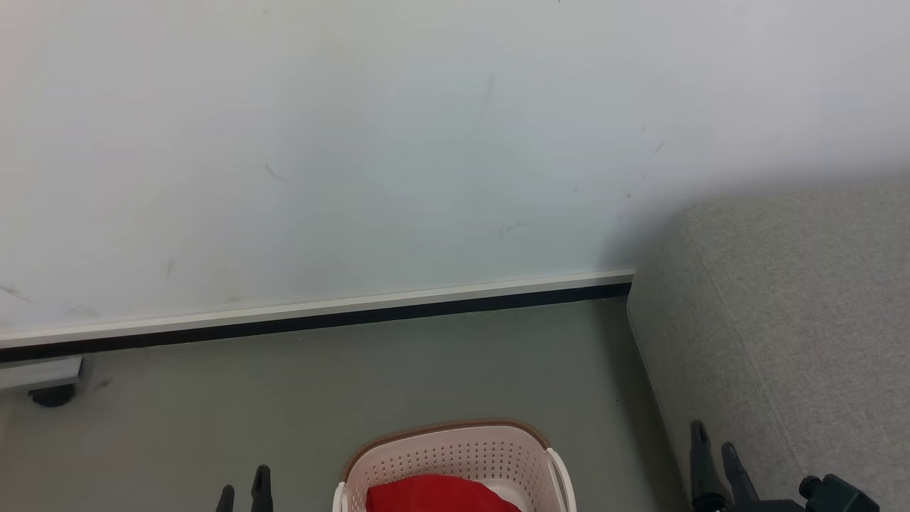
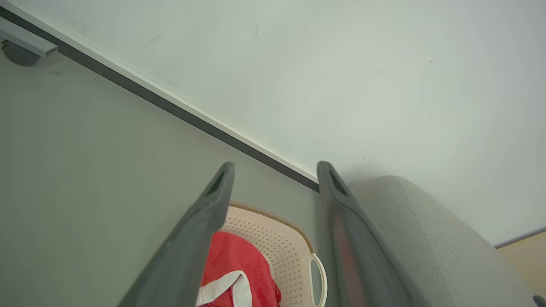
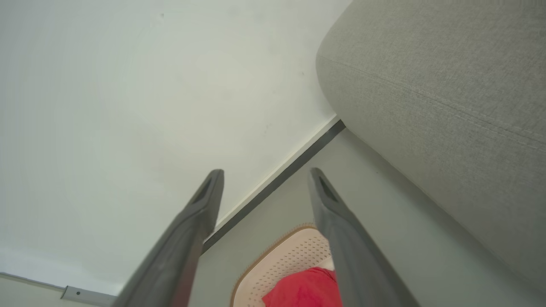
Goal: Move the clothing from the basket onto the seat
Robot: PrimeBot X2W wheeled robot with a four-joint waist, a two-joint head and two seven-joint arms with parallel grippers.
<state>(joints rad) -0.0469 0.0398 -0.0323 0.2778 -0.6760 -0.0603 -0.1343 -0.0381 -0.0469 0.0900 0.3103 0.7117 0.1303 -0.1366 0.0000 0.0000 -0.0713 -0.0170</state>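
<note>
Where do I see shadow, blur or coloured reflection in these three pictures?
Head view: soft even light, a shadow on the wall beside the seat. Left wrist view: the left fingers blur near the lens; one carries a red tint from the clothing. Right wrist view: right fingers blurred, seat stitching sharp.

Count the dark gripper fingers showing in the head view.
4. Two belong to the left gripper, at the lower left beside the basket. Two belong to the right gripper, at the lower right by the seat. None seems hidden.
</note>
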